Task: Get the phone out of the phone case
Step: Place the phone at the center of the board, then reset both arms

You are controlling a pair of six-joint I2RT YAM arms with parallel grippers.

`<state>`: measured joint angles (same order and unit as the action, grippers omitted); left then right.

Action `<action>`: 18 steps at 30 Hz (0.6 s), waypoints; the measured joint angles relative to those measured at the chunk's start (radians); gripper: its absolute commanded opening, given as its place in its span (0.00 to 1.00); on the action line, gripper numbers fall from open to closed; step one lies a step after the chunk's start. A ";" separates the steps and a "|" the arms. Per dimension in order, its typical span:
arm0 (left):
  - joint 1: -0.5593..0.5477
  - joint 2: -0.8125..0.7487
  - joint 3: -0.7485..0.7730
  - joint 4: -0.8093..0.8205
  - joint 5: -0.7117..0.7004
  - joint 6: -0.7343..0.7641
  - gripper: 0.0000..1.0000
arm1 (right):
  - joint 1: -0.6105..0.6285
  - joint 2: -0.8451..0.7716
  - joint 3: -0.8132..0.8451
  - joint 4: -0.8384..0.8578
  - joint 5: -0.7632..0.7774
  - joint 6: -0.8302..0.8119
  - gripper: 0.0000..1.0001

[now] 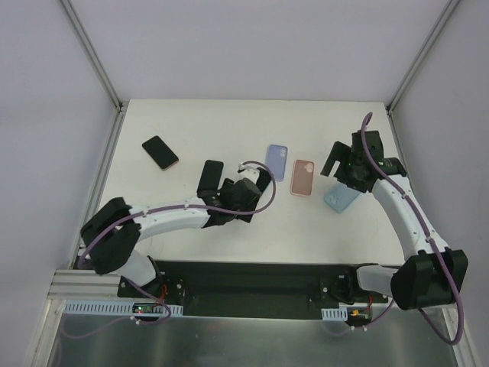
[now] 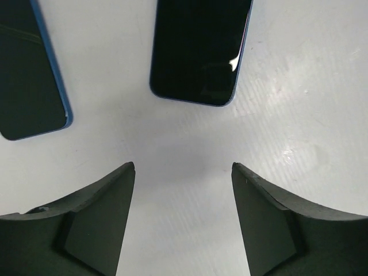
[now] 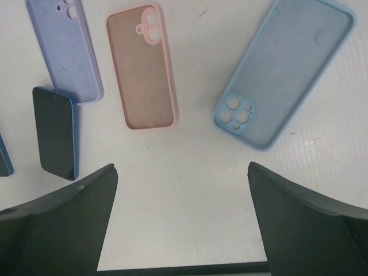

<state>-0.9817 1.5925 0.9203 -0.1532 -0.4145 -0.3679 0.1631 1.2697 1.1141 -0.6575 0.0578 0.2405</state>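
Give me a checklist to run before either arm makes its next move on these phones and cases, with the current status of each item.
1. Left pincer open with nothing in it: ok.
2. Right pincer open and empty: ok.
3. Dark phone ahead of the left pincer lying flat, screen up, apart from it: ok.
4. Light blue case empty, inside facing up: ok.
5. Pink case and lavender case empty: ok.
6. Black phone at the far left free of any case: cannot tell, too small in the top view.
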 measured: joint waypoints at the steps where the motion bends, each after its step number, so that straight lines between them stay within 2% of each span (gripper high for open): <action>1: 0.000 -0.040 -0.010 -0.005 0.002 -0.005 0.69 | 0.000 -0.016 -0.009 -0.010 0.007 -0.003 0.96; 7: 0.030 -0.278 -0.056 -0.013 0.045 -0.019 0.71 | 0.000 -0.142 -0.076 -0.069 0.046 -0.019 0.96; 13: 0.172 -0.462 -0.179 -0.048 0.196 -0.058 0.77 | 0.000 -0.276 -0.098 -0.134 0.096 -0.029 0.96; 18: 0.253 -0.632 -0.234 -0.127 0.243 -0.069 0.82 | 0.000 -0.368 -0.125 -0.175 0.145 -0.041 0.96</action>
<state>-0.7284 0.9600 0.6865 -0.2802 -0.1719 -0.4374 0.1631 0.9020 0.9894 -0.8330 0.2024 0.1993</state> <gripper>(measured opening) 0.794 0.961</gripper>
